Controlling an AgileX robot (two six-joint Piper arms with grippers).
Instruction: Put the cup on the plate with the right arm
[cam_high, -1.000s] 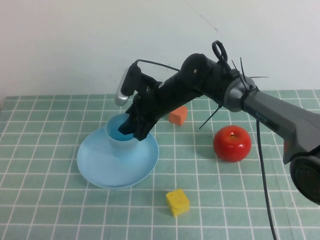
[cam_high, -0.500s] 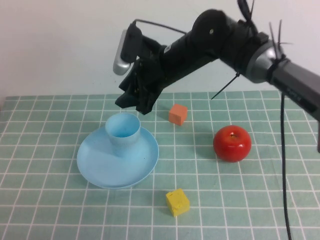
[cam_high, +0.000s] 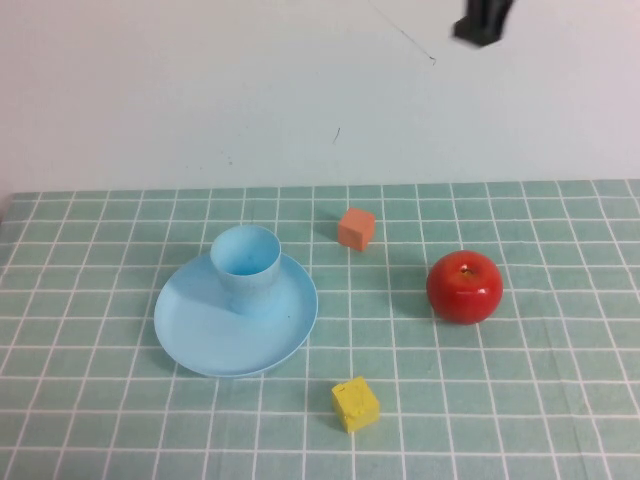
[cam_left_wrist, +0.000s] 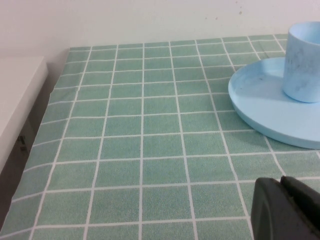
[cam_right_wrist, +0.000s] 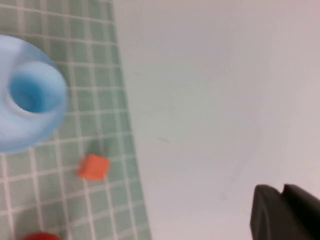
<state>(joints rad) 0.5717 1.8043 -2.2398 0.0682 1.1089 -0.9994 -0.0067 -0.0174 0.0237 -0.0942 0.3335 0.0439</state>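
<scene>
- Gone from over the plate, the right arm has lifted almost clear of the high view; only a dark piece of the right gripper (cam_high: 483, 22) shows at the top edge, high above the far side of the counter.
- From its own wrist camera the right gripper (cam_right_wrist: 286, 212) looks down from well above; its fingertips appear pressed together with nothing between them.
- On the light blue plate (cam_high: 200, 340) the light blue cup (cam_high: 246, 266) stands upright, mouth up, toward the plate's far rim, with nothing touching it.
- That plate sits left of the counter's middle, on the green checked cloth (cam_high: 100, 420).
- An orange cube (cam_high: 356, 228) lies toward the far edge, a red apple (cam_high: 464, 286) toward the right edge, a yellow cube (cam_high: 355, 404) near the front edge; all three are apart from the plate.
- Low over the cloth near the left edge, the left gripper (cam_left_wrist: 287, 210) is beside the plate (cam_left_wrist: 260, 107) and cup (cam_left_wrist: 303, 60); its fingers are closed with nothing between them.
</scene>
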